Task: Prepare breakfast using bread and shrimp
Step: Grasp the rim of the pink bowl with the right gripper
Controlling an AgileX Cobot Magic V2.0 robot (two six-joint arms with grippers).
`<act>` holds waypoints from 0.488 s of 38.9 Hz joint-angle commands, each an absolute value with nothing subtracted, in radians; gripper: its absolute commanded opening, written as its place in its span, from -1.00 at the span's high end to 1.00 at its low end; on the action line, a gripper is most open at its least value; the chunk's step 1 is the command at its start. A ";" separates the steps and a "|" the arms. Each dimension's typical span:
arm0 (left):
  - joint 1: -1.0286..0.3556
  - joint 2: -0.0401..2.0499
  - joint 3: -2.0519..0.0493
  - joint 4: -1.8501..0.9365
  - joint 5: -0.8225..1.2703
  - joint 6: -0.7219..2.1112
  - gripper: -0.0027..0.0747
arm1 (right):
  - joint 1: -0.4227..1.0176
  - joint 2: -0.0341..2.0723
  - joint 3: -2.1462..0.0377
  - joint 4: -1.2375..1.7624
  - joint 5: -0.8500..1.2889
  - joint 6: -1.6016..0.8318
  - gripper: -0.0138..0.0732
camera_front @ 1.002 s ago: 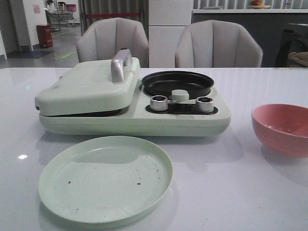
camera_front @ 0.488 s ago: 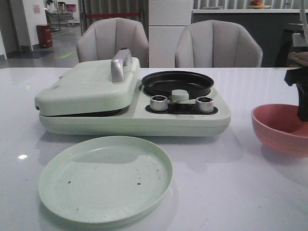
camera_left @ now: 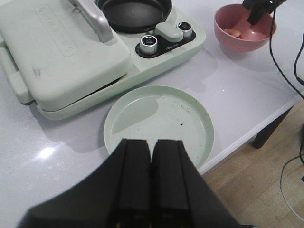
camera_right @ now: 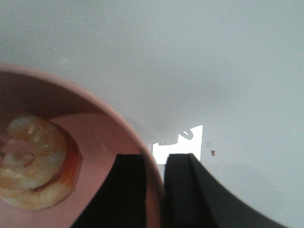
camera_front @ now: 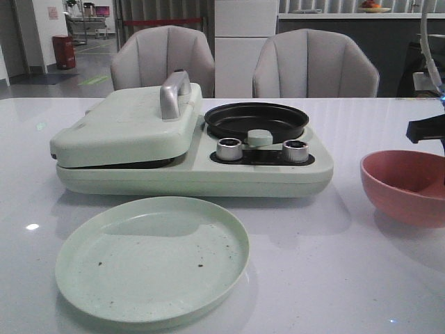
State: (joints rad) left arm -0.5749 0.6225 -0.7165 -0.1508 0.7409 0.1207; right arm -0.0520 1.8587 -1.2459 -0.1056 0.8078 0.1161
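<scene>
The right tool (camera_right: pixel 154 190) straddles the rim of the pink bowl (camera_front: pixel 407 184) near the right edge of the bench (camera_front: pixel 334 264), one finger inside and one outside, closing on the bowl's wall. The shrimp (camera_right: pixel 35 164) lies curled on the bowl's floor, apart from the fingers. The left tool (camera_left: pixel 151 183) hangs over the near edge of the bench, above the pale green plate (camera_left: pixel 159 123), its fingers pressed together on nothing. No bread is in view; the appliance (camera_front: pixel 188 142) has its lid down beside the open black pan (camera_front: pixel 256 120). The step in hand looks like moving the bowl, or getting at the shrimp. Next, I judge, the bowl should be carried level toward the pan so the shrimp can be tipped in
</scene>
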 commanded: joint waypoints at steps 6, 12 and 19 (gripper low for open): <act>-0.584 0.625 -0.747 -0.159 0.671 0.115 0.67 | -0.056 1.800 -1.276 -0.119 0.805 0.070 0.55; -0.584 0.625 -0.747 -0.159 0.671 0.115 0.67 | -0.056 1.724 -1.279 -0.119 0.794 0.059 0.56; -0.584 0.625 -0.747 -0.159 0.671 0.115 0.67 | -0.056 1.619 -1.339 -0.119 0.803 0.042 0.56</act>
State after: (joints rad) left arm -0.5749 0.6225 -0.7165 -0.1508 0.7409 0.1188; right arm -0.0520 1.7244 -1.2721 -0.1065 0.8238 0.0599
